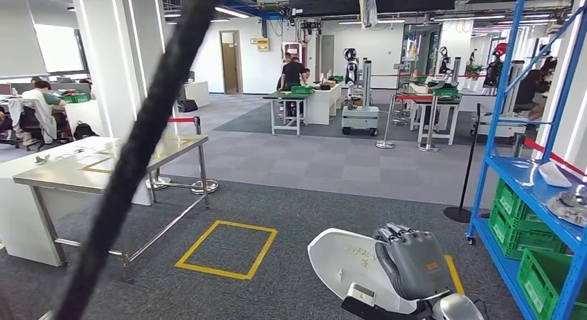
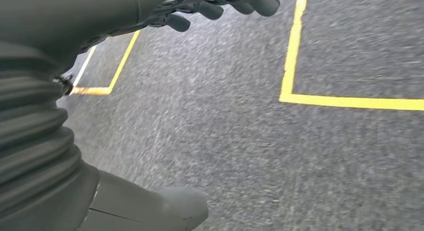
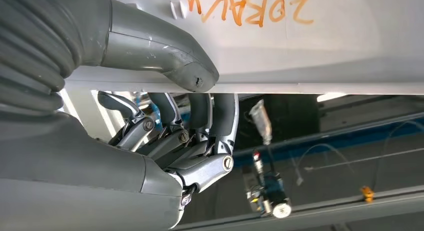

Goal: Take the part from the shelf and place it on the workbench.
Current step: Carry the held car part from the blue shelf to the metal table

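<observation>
My right hand (image 1: 412, 264) grips a flat white part (image 1: 346, 261) with orange writing, low at the right of the head view, over the grey carpet. In the right wrist view the thumb (image 3: 165, 56) presses on the part's (image 3: 310, 46) written face and the fingers (image 3: 200, 116) curl around its edge to the other side. The steel workbench (image 1: 104, 164) stands at the left, some way off. Along the right edge stands the blue shelf (image 1: 533, 181). My left hand (image 2: 115, 16) hangs over the carpet, fingers loosely bent and apart from the thumb, holding nothing.
A yellow taped square (image 1: 227, 249) marks the floor between me and the workbench. A black cable (image 1: 138, 154) crosses close in front of the head camera. Green crates (image 1: 516, 219) and wrapped parts (image 1: 554, 174) sit on the shelf. Stanchions (image 1: 385, 122) and people stand farther back.
</observation>
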Tool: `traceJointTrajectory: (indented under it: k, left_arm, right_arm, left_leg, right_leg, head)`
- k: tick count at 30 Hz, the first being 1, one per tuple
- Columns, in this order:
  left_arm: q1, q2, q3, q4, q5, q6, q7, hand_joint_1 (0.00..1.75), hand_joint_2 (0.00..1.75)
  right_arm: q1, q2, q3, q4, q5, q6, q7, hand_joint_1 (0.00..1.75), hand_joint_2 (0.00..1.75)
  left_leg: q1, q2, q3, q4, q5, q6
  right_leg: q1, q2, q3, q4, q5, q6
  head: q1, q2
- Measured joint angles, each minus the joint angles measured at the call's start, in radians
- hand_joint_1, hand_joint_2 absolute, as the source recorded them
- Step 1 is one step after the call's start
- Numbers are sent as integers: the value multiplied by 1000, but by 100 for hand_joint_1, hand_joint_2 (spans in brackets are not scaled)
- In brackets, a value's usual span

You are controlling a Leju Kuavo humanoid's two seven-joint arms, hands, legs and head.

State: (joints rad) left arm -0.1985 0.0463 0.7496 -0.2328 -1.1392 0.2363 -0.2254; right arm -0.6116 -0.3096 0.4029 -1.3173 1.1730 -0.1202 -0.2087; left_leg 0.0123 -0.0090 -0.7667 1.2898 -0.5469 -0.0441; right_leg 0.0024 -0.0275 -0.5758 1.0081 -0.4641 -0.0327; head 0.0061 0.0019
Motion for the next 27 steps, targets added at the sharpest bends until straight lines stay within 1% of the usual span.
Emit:
traceJointTrajectory:
  k: [1,2,3,4,5,6,7,8,9,10,11,12,13,14,15,16,17,18,19,20,21,22,23,24,25,26,27]
  left_arm:
    - [1,0,0,1,0,0,1,0,175]
    - [2,0,0,1,0,-1,2,0,175]
    - [3,2,0,1,0,-3,4,0,175]
    - [2,3,0,1,-1,-4,6,0,175]
    - [2,4,0,1,-1,-6,8,0,175]
    - [2,4,0,1,-2,-7,9,0,175]
    - [2,4,0,1,-2,-8,10,0,175]
    - [3,5,0,1,-2,-10,11,0,175]
    - [3,6,0,1,-2,-12,12,0,175]
    - [3,7,0,1,-1,-13,11,0,175]
    - [2,8,0,0,0,-15,11,0,175]
    - [1,10,0,0,0,-15,10,0,175]
    - [0,11,0,-1,1,-15,10,0,175]
    - [0,11,0,-1,2,-15,9,0,175]
    - [1,11,0,-1,3,-15,8,0,175]
    - [2,11,0,-1,4,-15,8,0,175]
    - [3,11,0,-1,5,-15,7,0,175]
    - [4,11,0,-1,6,-15,6,0,175]
    - [4,11,0,-1,6,-15,5,0,175]
    - [3,10,0,-1,7,-15,5,0,175]
    - [3,11,0,-1,7,-15,4,0,175]
    - [4,11,0,-1,8,-15,4,0,175]
    - [5,11,0,-1,10,-16,4,0,175]
    - [7,12,1,-1,12,-16,4,0,175]
    - [9,12,1,-1,14,-16,4,0,175]
    - [10,13,1,-1,16,-17,4,0,175]
    - [8,14,2,-1,17,-17,4,0,175]
  right_arm:
    - [5,0,0,0,0,-2,1,175,175]
    - [10,0,0,1,0,-3,2,175,175]
    - [12,0,0,1,1,-5,4,175,175]
    - [14,0,-1,1,1,-6,5,175,175]
    - [14,0,-2,1,2,-7,6,175,175]
    - [15,0,-3,1,2,-8,6,175,175]
    - [15,1,-4,1,3,-9,6,175,175]
    - [16,1,-4,1,4,-9,6,175,175]
    - [16,1,-4,1,5,-10,5,175,175]
    - [16,2,-4,1,6,-10,4,175,175]
    - [16,2,-4,1,7,-10,3,175,175]
    - [16,2,-4,2,7,-11,2,175,175]
    - [17,2,-4,3,8,-11,1,175,175]
    - [19,2,-4,5,8,-11,1,175,175]
    - [21,2,-4,7,8,-10,2,175,175]
    - [22,3,-4,9,8,-10,2,175,175]
    - [23,3,-4,11,9,-10,2,175,175]
    - [21,4,-4,12,9,-10,2,175,175]
    - [19,5,-4,13,9,-10,2,175,175]
    - [17,6,-4,13,9,-10,1,175,175]
    - [14,7,-4,13,9,-10,1,175,175]
    - [13,8,-4,14,10,-9,1,175,175]
    - [12,11,-4,15,11,-9,0,175,175]
    - [11,14,-4,16,12,-8,-1,175,175]
    - [9,19,-4,17,14,-8,-2,175,175]
    - [6,23,-4,18,15,-8,-4,175,175]
    - [3,25,-3,20,16,-8,-5,175,175]
  left_leg:
    - [0,2,-2,10,4,-2]
    - [1,6,17,-21,26,-3]
    - [1,17,54,-86,58,-3]
    - [-2,38,93,-156,81,-1]
    - [-3,56,124,-213,98,5]
    - [-5,67,141,-246,105,13]
    - [-7,68,144,-254,103,21]
    - [-7,57,144,-255,106,29]
    - [-6,46,143,-256,108,36]
    - [-4,36,144,-258,110,41]
    - [-2,27,145,-261,113,47]
    - [1,17,145,-263,115,52]
    - [1,6,145,-263,116,54]
    - [1,-5,143,-262,116,56]
    - [1,-17,142,-261,117,57]
    - [0,-29,141,-260,118,57]
    - [0,-42,141,-259,119,56]
    - [0,-55,140,-258,120,55]
    - [1,-68,140,-258,121,52]
    - [0,-79,138,-257,123,48]
    - [0,-90,135,-257,125,43]
    - [1,-99,131,-258,128,36]
    - [1,-109,128,-261,132,29]
    - [3,-116,124,-264,135,22]
    - [3,-108,120,-261,134,16]
    - [2,-87,110,-245,122,12]
    - [0,-59,92,-207,97,8]
  right_leg:
    - [0,-12,0,1,-1,0]
    - [0,-24,0,2,-2,1]
    - [0,-36,1,4,-4,3]
    - [1,-46,1,7,-7,7]
    - [4,-56,1,11,-11,11]
    - [6,-65,1,14,-14,15]
    - [9,-73,1,15,-16,20]
    - [9,-83,3,14,-17,25]
    - [8,-86,4,14,-19,30]
    - [6,-74,2,22,-26,37]
    - [2,-52,-7,46,-43,43]
    - [-1,-24,-28,93,-69,48]
    - [-4,2,-58,157,-100,52]
    - [-5,15,-92,229,-130,54]
    - [-5,20,-121,284,-146,55]
    - [-6,21,-135,306,-144,54]
    - [-6,24,-128,287,-122,52]
    - [-7,31,-103,231,-87,48]
    - [-9,49,-68,156,-54,44]
    - [-10,67,-36,88,-30,41]
    - [-9,79,-16,42,-18,39]
    - [-8,86,-7,21,-16,38]
    - [-5,78,-7,18,-16,36]
    - [-6,67,-5,14,-12,31]
    - [-7,57,-3,10,-7,25]
    - [-8,46,-1,5,-3,17]
    - [-9,34,1,0,1,11]
  head:
    - [0,0]
    - [0,0]
    - [0,0]
    - [0,0]
    - [0,0]
    - [1,0]
    - [1,0]
    - [2,0]
    - [3,0]
    - [3,0]
    - [3,0]
    - [4,0]
    - [5,0]
    - [6,0]
    - [6,0]
    - [7,0]
    - [7,0]
    - [7,0]
    - [8,0]
    - [7,0]
    - [7,0]
    - [7,0]
    - [7,0]
    - [7,0]
    - [7,0]
    - [5,0]
    - [4,0]
